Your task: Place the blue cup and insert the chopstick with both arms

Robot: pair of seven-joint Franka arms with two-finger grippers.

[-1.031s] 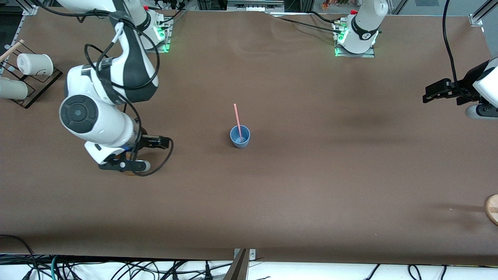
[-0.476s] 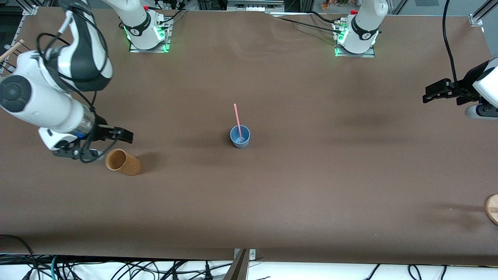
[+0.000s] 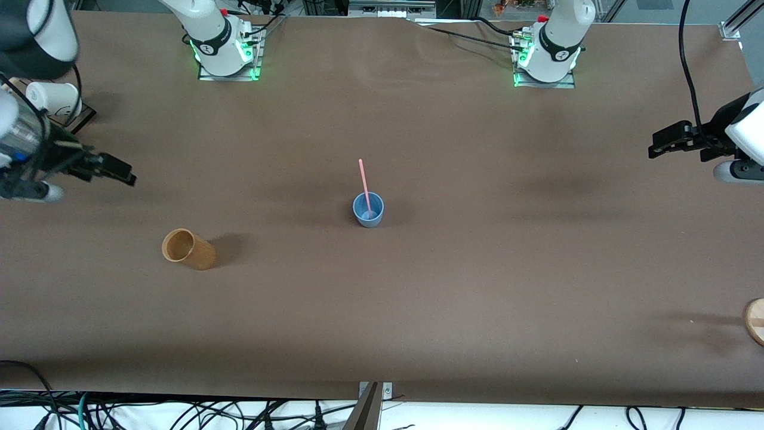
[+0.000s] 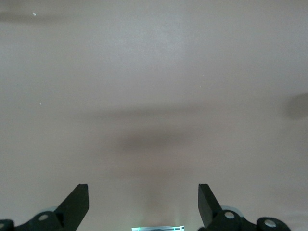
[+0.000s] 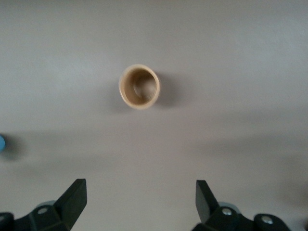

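The blue cup [image 3: 368, 209] stands upright in the middle of the brown worktop [image 3: 477, 269], and the pink chopstick [image 3: 364, 184] leans inside it. So the job looks done.

The right gripper [image 3: 113, 172] hangs up high at its own end of the worktop, jaws wide apart and holding nothing. The brown cup [image 3: 188, 249] stands on the worktop just below it, and the blue cup is well off to the side. The left gripper [image 3: 667, 141] waits at the other end, jaws apart too, over bare worktop.

The blue cup looks light, smooth and narrower at the bottom, and the chopstick is thin and long. I think a bump from an arm could tip both over. The brown cup looks just as easy to knock.
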